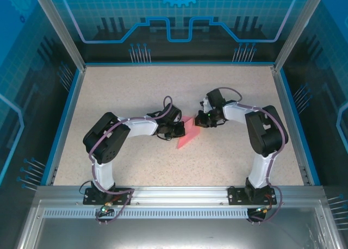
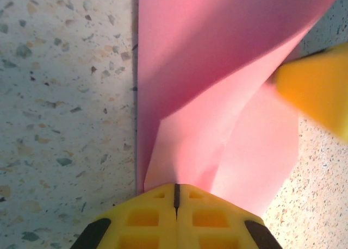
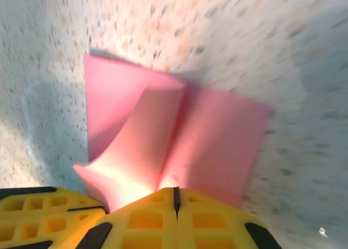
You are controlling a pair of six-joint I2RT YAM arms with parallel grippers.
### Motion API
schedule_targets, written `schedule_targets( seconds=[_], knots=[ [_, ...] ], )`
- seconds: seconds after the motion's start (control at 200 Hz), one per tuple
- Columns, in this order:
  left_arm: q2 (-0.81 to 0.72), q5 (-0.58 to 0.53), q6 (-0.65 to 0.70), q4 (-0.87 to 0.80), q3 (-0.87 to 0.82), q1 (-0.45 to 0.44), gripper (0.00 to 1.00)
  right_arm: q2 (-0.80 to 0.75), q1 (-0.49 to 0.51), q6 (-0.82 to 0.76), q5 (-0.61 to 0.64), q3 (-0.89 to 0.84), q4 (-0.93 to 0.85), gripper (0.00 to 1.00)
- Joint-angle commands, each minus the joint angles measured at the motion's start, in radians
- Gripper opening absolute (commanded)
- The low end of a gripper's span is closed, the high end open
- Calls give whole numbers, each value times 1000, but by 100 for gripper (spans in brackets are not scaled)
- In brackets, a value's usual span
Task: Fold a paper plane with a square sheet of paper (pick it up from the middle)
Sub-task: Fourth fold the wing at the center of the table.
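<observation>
Broadly: pale speckled stone-look table [image 1: 136, 91], blue-rimmed, spreads under and all round both sets of fingers. Black-and-white left arm [image 1: 109, 143] and black-and-white right arm [image 1: 263, 132] are bent inward, elbows out, with the wrists meeting near table centre. The thin pink-red square sheet of paper [image 1: 186, 135] lies between the two wrists, partly folded and not flat. One corner trails toward the near side, past the left fingers. Left gripper [image 2: 176, 192]: yellow waffle-pattern fingers pressed together, only a thin dark seam between them. The sheet's gathered edge comes straight out of the tips, so it is pinched there. Ahead of these fingers the paper runs away in a long panel, its straight edge on the table off to their left. A curled fold rises up and to the right, and a lower flap lies flat just right of the tips. Right gripper [image 3: 175, 194]: closed the same way, seam barely visible, paper gripped at the tips. Ahead and left of these fingers a flap curls up off the table; ahead and right a flat panel rests on it. The two grippers sit just beside each other. In each wrist view, the other's yellow finger shows at the sheet's edge.
</observation>
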Motion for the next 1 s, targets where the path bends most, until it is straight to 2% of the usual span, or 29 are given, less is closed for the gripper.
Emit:
schedule_targets(
  seconds=[0.0, 0.17, 0.325, 0.445, 0.655, 0.81, 0.995],
  knots=[
    [69, -54, 26, -210, -39, -5, 0, -60, 44, -34, 16, -6, 45, 0],
    [72, -55, 27, -210, -34, -6, 0, 28, 114, -55, -32, 31, 29, 0],
    [67, -56, 26, -213, -38, -6, 0, 88, 110, -57, -37, 58, 33, 0],
    [68, -65, 23, -232, -45, -4, 0, 115, 51, -42, -57, 46, 105, 0],
    [78, -60, 33, -248, -70, -5, 0, 176, -68, -23, 14, 97, 139, 0],
    [81, -51, 32, -243, -74, -5, 0, 176, -121, 9, 83, 138, 136, 0],
    [85, -47, 39, -248, -66, -5, 0, 137, -153, 9, 87, 189, 108, 0]
  ],
)
